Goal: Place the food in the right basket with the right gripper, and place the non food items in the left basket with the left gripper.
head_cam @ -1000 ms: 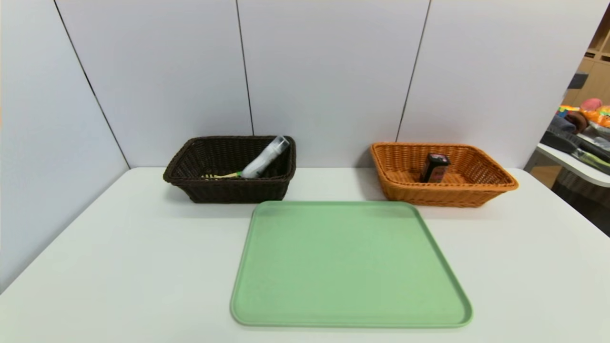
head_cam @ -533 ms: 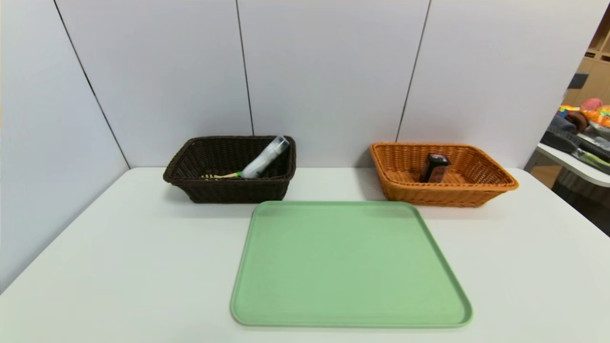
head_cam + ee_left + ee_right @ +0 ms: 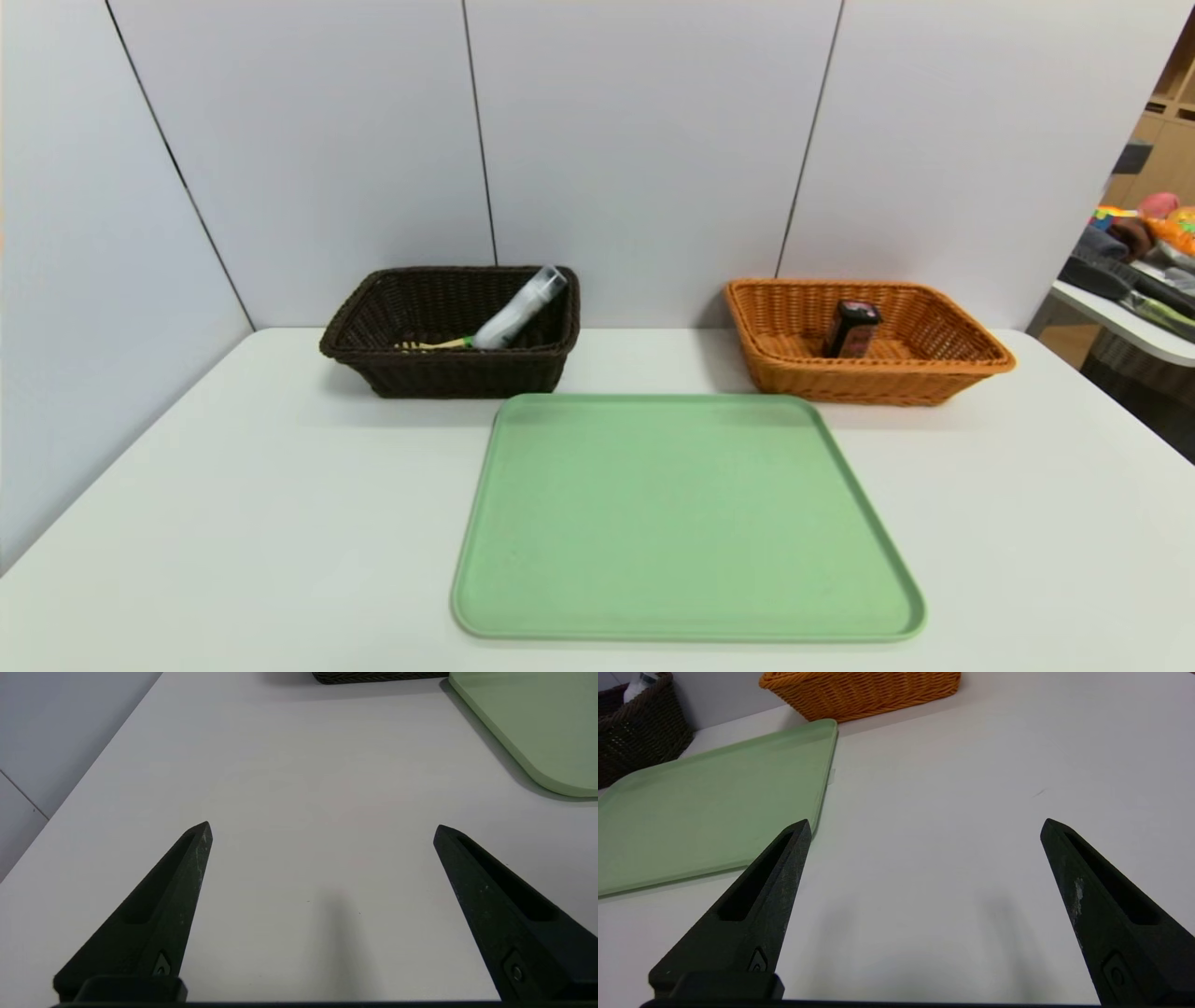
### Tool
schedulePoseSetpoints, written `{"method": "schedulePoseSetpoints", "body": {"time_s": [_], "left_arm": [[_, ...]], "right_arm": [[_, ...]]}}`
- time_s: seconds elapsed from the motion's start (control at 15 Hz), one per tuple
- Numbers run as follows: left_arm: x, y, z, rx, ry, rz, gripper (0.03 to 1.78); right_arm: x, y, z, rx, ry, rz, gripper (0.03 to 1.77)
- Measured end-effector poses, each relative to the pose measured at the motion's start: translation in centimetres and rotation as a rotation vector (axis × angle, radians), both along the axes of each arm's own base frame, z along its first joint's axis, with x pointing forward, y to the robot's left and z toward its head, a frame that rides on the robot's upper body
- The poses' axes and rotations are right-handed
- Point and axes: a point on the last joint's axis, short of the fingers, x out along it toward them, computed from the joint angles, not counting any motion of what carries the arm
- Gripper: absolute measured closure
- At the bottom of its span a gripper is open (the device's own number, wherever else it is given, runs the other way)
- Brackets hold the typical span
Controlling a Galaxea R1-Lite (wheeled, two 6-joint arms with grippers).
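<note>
The food, a small black carton (image 3: 850,329) with a pink-red top, stands inside the orange right basket (image 3: 971,366). The translucent bottle (image 3: 519,309) leans against the wall of the dark brown left basket (image 3: 448,373), with the yellow slotted spoon (image 3: 431,344) and its green handle lying beside it. Neither arm shows in the head view. My left gripper (image 3: 322,828) hangs open over bare table near the front left. My right gripper (image 3: 925,826) hangs open over bare table to the right of the tray. Nothing sits between either pair of fingers.
A flat green tray (image 3: 686,518) lies in the middle of the white table (image 3: 233,523), in front of both baskets, with nothing on it. Grey wall panels stand behind and to the left. A cluttered side table (image 3: 1134,280) is off to the far right.
</note>
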Motion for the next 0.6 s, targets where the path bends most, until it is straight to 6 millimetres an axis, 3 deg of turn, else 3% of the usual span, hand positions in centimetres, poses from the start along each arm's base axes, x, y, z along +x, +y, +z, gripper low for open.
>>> {"method": "schedulePoseSetpoints", "body": {"time_s": [0.6], "left_arm": [[0.00,0.00,0.00,0.000,0.000,0.001,0.12]], "right_arm": [[0.00,-0.03,0.01,0.039,-0.003,-0.018,0.10]]}}
